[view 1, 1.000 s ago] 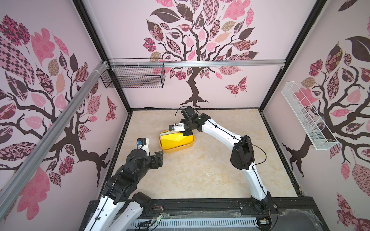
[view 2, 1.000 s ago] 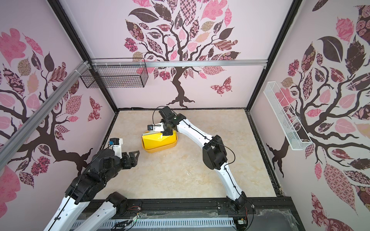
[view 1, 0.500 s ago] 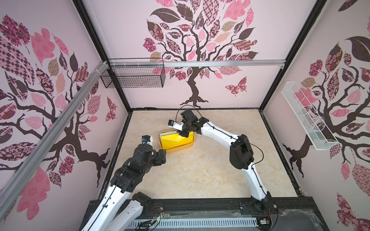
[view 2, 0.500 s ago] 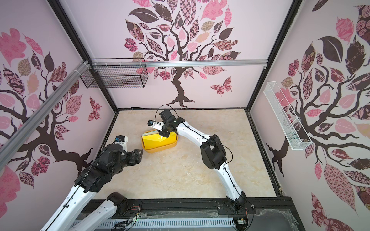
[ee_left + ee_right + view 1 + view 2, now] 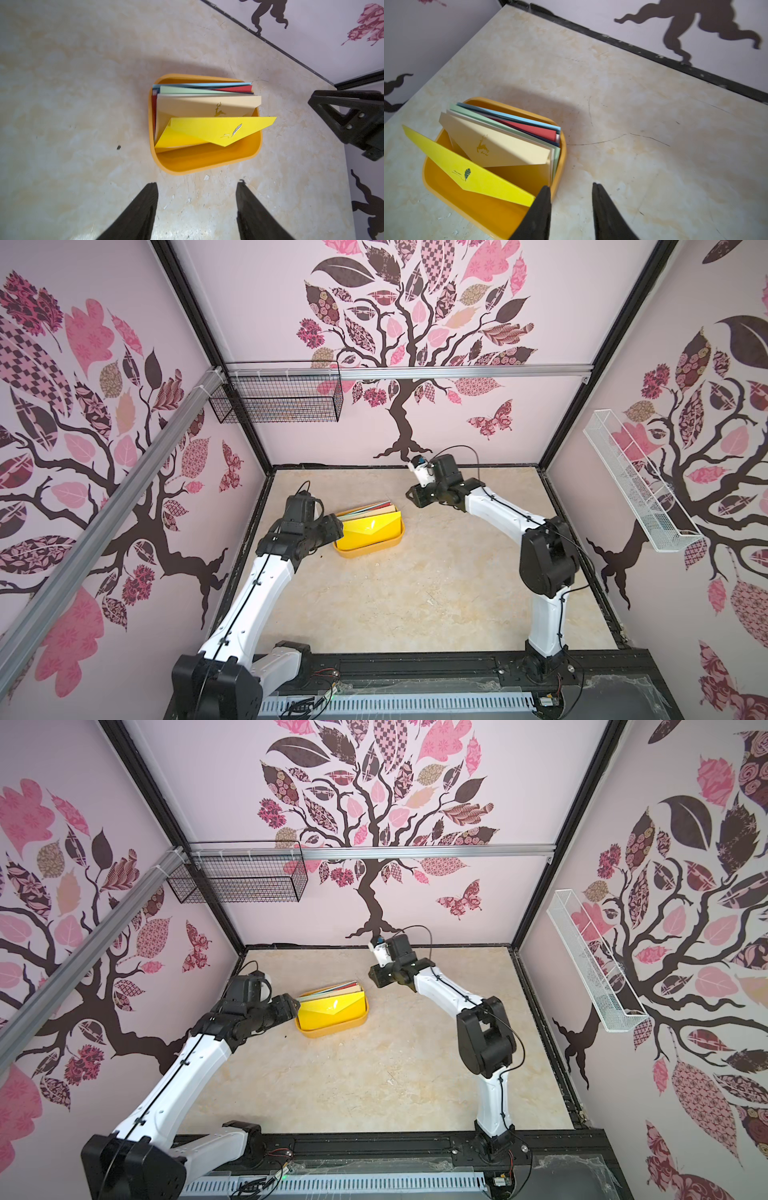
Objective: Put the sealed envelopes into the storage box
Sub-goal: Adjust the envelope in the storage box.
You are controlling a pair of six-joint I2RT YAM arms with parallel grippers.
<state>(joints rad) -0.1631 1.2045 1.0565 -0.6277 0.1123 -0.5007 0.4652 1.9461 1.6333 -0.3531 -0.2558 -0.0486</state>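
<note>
Storage box on beige marbled tabletop, left of centre, nearer the back wall than the front rail in both top views. Orange-yellow, shallow, rounded at the corners. Holds the sealed envelopes on their long edges, packed toward the long wall farthest from the robot and leaning. Seen in the left wrist view, from that wall forward: light blue envelope, red envelope, pale green envelope, then tan envelope bearing a gold deer emblem on its pointed flap. Yellow envelope in front of the rest, feather emblem on its flap, tilted and skewed against the others, one upper corner reaching past the rim's outline. Bare box floor along the near long wall.

Left gripper close to the box on the robot's left, overlapping its left end in both top views. In the wrist view, fingertips short of the rim, set fairly wide, only tabletop between.

Right gripper close to the box in both top views, just off its right back corner. Jaws a narrow gap apart, gripping nothing.

Black wire basket on the back-wall rail, white wire basket on the right wall.
</note>
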